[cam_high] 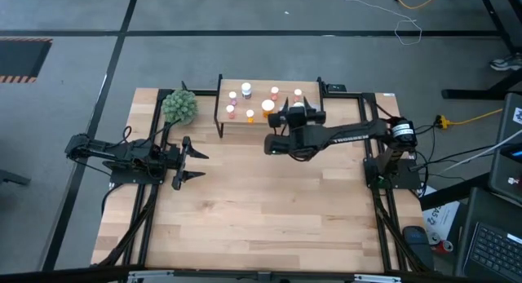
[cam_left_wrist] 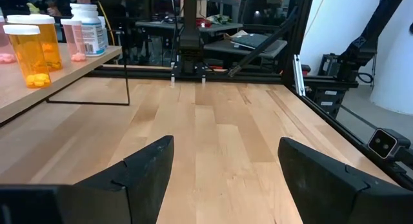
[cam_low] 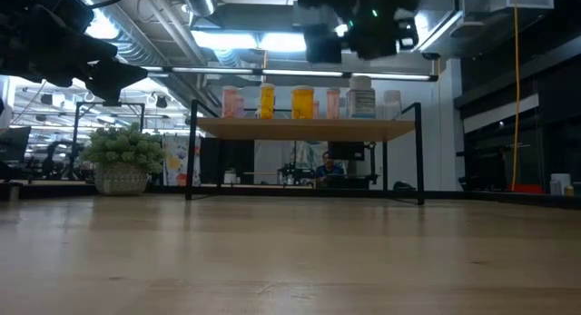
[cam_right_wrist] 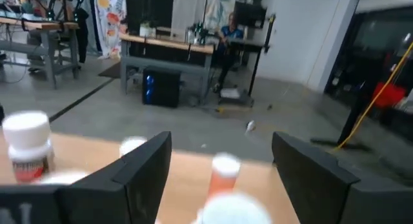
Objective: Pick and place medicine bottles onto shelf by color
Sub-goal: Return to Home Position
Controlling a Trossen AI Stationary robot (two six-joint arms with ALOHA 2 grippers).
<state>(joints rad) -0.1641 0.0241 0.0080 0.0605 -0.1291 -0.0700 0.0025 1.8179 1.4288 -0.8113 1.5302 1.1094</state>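
The shelf [cam_high: 232, 83] stands at the table's far middle on its thin black legs. Several medicine bottles stand upright on it: orange ones [cam_low: 302, 102], pale pink ones and a white one [cam_low: 361, 97]. My right gripper [cam_high: 295, 103] hovers over the shelf's right part, open. In its wrist view [cam_right_wrist: 219, 140] a white cap [cam_right_wrist: 232, 210] and a pink bottle [cam_right_wrist: 226, 175] stand between the spread fingers, with no touch showing. My left gripper [cam_high: 196, 161] is open and empty over the table's left part, pointing toward the table's right edge.
A green spiky plant ball [cam_high: 180, 106] in a pot stands to the left of the shelf. The wooden tabletop [cam_high: 269, 210] in front of the shelf shows bare boards. Black frame rails [cam_high: 379, 193] run along the table's left and right edges.
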